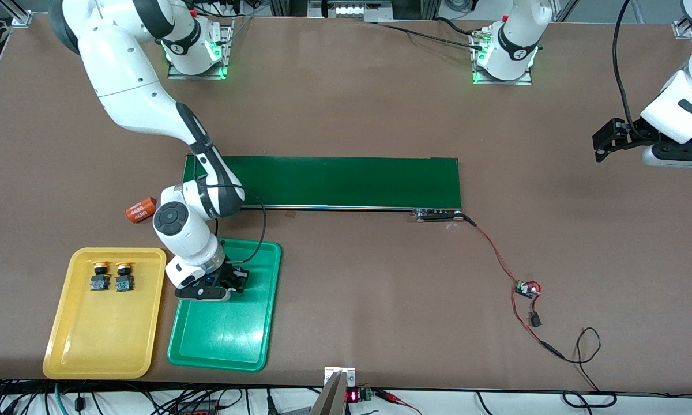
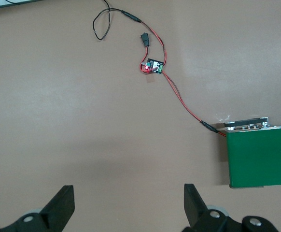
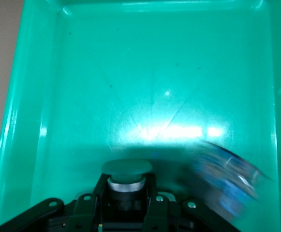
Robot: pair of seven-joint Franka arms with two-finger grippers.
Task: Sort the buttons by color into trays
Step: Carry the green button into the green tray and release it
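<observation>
The right end effector (image 1: 230, 282) is low over the green tray (image 1: 225, 360), above the end of it that is farther from the front camera. Its two fingers are closed on a green button (image 3: 127, 168), one finger on each side of the shiny ring under the cap. The button is just above the green tray's floor.

The step looks like putting this button down in the green tray. To do it well, the arm should go down until the button almost touches the floor. Then the fingers should open slowly and lift straight up, so the button does not roll or tip.

The button's long line runs from its body, hidden between the fingers, out to its round green cap. The cap points away from the wrist, toward the green tray's bare middle. I cannot tell how much it tilts.

In the right wrist view a blurry blue and dark shape (image 3: 227, 186) is in the green tray, beside the held button. It may be another button, but I cannot tell.

Two yellow buttons (image 1: 98, 275) (image 1: 123, 275) lie in the yellow tray (image 1: 92, 346), just beside the green tray.

The left end effector (image 1: 611, 141) is wide open and waits well apart from the green tray.
</observation>
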